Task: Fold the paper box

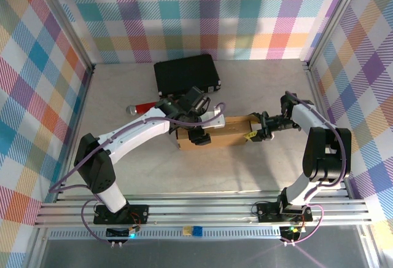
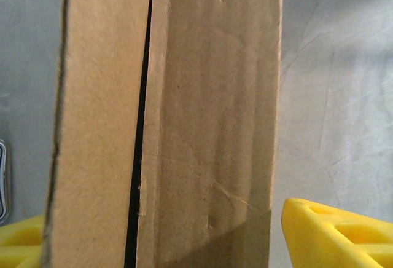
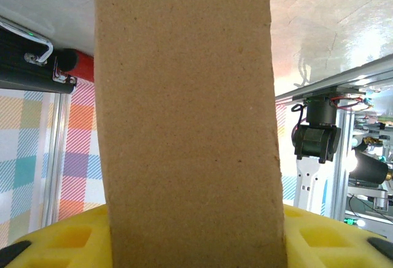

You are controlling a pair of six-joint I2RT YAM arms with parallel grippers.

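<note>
The paper box [image 1: 226,131] is a brown cardboard shape lying mid-table, its long side running left to right. My left gripper [image 1: 199,134] sits over its left part. In the left wrist view two cardboard panels [image 2: 209,126] with a dark slit between them stand between the yellow fingers [image 2: 338,234]; the right finger is a small gap away from the edge, so this gripper is open. My right gripper [image 1: 258,126] is at the box's right end. There a cardboard panel [image 3: 184,114] sits between both yellow fingers [image 3: 55,243], which touch its sides.
A black hard case [image 1: 186,75] lies behind the box near the back wall. A red tool with a silver tip [image 1: 142,108] lies left of the box behind the left arm. Aluminium rails [image 1: 202,209] run along the near edge. Plaid walls close in three sides.
</note>
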